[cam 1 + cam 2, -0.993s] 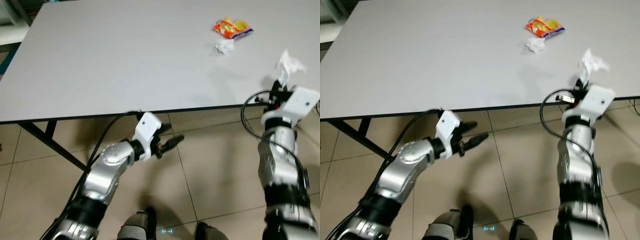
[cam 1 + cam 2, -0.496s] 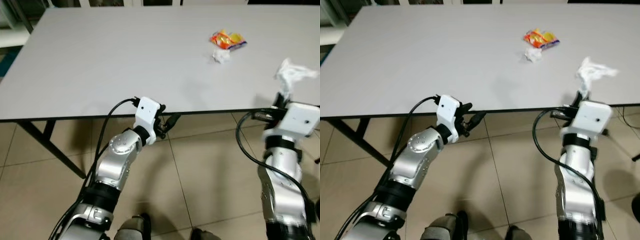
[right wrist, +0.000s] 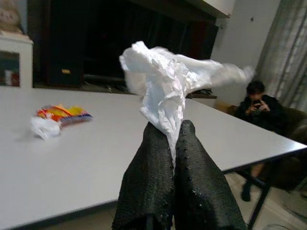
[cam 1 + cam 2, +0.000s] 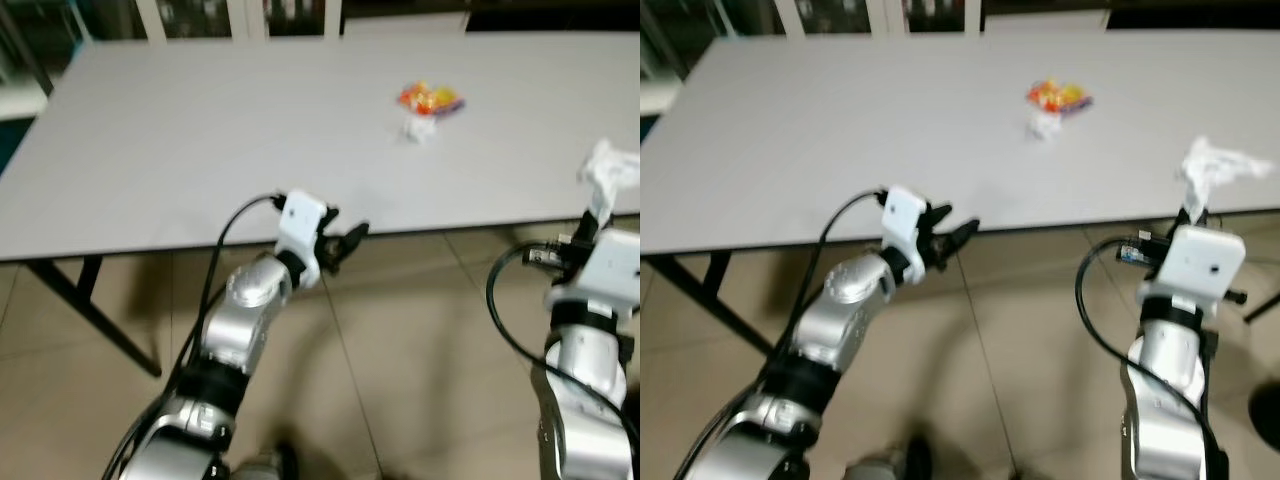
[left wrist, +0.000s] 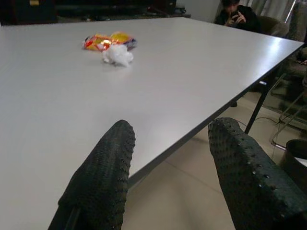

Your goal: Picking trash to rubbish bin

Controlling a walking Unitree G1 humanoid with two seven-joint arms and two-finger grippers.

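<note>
Crumpled white tissue [image 3: 165,84]: pinched between the two black fingers of the right gripper [image 3: 173,143], sticking up above the fingertips, raised near the front right edge of the table; also seen above the right wrist block in the head view [image 4: 1215,165]
Right gripper: fingers pressed together on the tissue, arm lifted beside the table's near edge on the robot's right
Small white paper ball [image 4: 418,129]: lies on the table top, far side, touching or just beside the snack wrapper
Orange and yellow snack wrapper [image 4: 430,98]: flat on the table, just behind the paper ball, well apart from both grippers
Left gripper [image 5: 170,143]: fingers spread wide with nothing between them, held at the table's near edge, pointing across the top towards the wrapper and ball
Table [image 4: 200,130]: large, pale grey top, dark frame legs below on the left
Floor [image 4: 420,330]: beige tiles under and in front of the table
Person [image 3: 256,108]: seated beyond the table's far corner, dark clothing, holding something up in both hands
Black bin-like rim [image 5: 295,160]: on the floor past the table's corner, partly cut off
</note>
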